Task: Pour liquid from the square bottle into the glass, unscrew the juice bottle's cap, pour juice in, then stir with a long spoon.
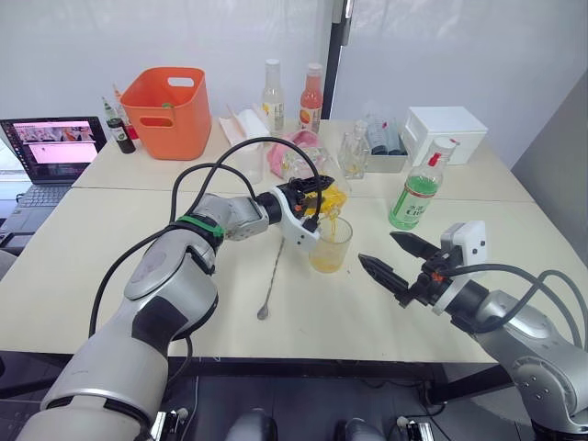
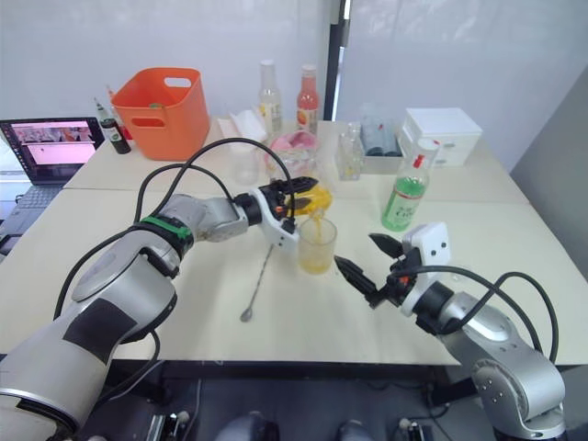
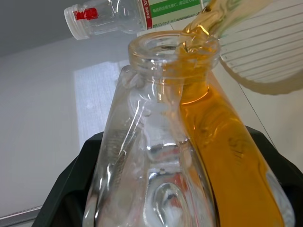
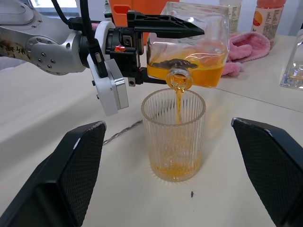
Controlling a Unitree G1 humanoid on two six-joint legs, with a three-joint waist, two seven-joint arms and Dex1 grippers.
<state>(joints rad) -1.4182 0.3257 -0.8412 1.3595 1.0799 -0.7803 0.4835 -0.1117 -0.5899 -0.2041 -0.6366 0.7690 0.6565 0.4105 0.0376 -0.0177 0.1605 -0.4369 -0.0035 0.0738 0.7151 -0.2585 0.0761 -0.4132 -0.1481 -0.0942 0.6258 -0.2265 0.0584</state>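
- Our left gripper (image 4: 161, 47) was clamped on the square bottle (image 4: 189, 52), one black finger above its body and one below, holding it tipped on its side over the glass (image 4: 173, 135).
- A thin orange-yellow stream ran from the bottle's neck into the glass, which stood on the table (image 1: 110, 239) with a shallow layer of liquid at its bottom.
- Our right gripper (image 1: 397, 260) hovered just beside the glass on its right, fingers spread wide apart and holding nothing.
- The long spoon (image 1: 273, 276) lay flat on the table to the left of the glass, near it.
- The juice bottle (image 1: 418, 195) stood upright behind our right gripper, its cap (image 1: 443, 145) on.
- An orange basket (image 1: 169, 110) and a laptop (image 1: 50, 152) sat at the far left.
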